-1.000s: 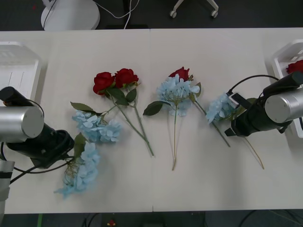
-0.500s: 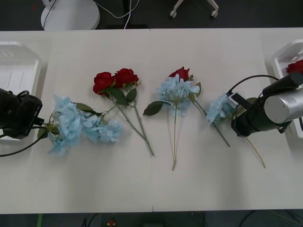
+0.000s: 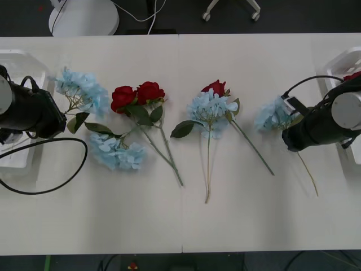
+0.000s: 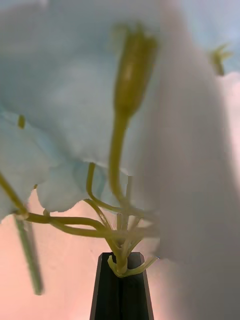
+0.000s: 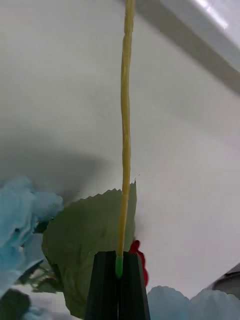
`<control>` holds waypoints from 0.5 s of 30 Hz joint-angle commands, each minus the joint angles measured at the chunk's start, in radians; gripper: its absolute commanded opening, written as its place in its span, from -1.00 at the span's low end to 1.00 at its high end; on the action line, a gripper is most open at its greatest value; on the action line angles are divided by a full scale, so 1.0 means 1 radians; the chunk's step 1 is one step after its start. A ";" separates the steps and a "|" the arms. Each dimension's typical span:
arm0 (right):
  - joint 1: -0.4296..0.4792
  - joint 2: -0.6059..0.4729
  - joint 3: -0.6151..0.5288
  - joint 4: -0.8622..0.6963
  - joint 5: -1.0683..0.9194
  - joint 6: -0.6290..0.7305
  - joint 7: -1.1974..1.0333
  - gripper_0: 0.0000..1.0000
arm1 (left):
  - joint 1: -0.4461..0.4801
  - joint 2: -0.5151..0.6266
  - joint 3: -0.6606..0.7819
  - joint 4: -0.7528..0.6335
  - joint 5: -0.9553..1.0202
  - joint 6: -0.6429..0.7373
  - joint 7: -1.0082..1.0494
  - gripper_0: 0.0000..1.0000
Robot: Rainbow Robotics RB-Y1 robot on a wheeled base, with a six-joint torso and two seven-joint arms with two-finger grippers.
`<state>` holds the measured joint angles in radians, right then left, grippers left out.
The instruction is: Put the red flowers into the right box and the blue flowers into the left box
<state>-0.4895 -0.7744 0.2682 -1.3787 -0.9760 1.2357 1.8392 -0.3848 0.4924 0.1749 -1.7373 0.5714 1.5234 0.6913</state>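
Observation:
My left gripper [image 3: 57, 117] is shut on the thin stem of a blue flower [image 3: 82, 90], held beside the left box [image 3: 16, 63]; in the left wrist view the black fingers [image 5: 106, 285] pinch the stem. My right gripper [image 3: 291, 126] is shut on another blue flower [image 3: 273, 115], just left of the right box [image 3: 342, 63], which holds one red flower [image 3: 354, 77]. The right wrist view has the fingers [image 4: 131, 287] closed at that flower's stem fork. Two red flowers [image 3: 136, 95] lie together on the table. A third red flower [image 3: 215, 87] lies against a blue flower [image 3: 210, 109]. One more blue flower [image 3: 118, 152] lies centre-left.
A black cable [image 3: 51, 183] loops over the table by my left arm. Long green stems [image 3: 167, 152] run toward the near edge. The table's nearest strip is bare. A white round base [image 3: 83, 16] and chair wheels stand on the floor beyond the far edge.
My left arm has carried its blue flower from the near left corner up and away, to beside the left box. My right gripper has moved its blue flower slightly right and away.

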 commanded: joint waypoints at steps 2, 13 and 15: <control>-0.123 0.018 -0.132 -0.003 -0.101 0.091 0.011 -1.00 | -0.034 -0.003 -0.035 0.044 -0.013 -0.060 0.043 -1.00; -0.304 0.093 -0.129 -0.002 -0.405 0.087 0.063 -1.00 | -0.017 -0.006 -0.086 0.044 -0.047 -0.062 0.022 1.00; -0.327 0.129 -0.126 -0.003 -0.431 0.087 0.069 -1.00 | -0.017 -0.002 -0.072 0.030 -0.042 -0.039 -0.055 1.00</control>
<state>-0.7394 -0.7121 0.1370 -1.3752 -1.3677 1.3248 1.8594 -0.3849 0.4875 0.0885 -1.6814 0.5241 1.4724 0.6997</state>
